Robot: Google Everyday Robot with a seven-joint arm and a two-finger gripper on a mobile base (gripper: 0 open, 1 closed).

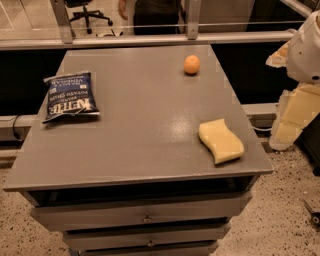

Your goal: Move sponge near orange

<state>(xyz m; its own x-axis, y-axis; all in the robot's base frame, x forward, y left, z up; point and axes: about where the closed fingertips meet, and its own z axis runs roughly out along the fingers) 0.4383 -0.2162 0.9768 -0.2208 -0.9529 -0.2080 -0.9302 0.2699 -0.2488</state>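
The pale yellow sponge (221, 140) lies flat on the grey table top (140, 115), near its right front corner. The orange (192, 64) sits at the back of the table, right of centre, well apart from the sponge. My gripper (289, 125) hangs off the table's right side, beyond the edge and to the right of the sponge, touching nothing. It holds nothing that I can see.
A dark blue chip bag (69, 97) lies on the left side of the table. Drawers (145, 217) run below the front edge. A glass railing (150, 37) stands behind the table, with an office chair (89, 12) and a person beyond it.
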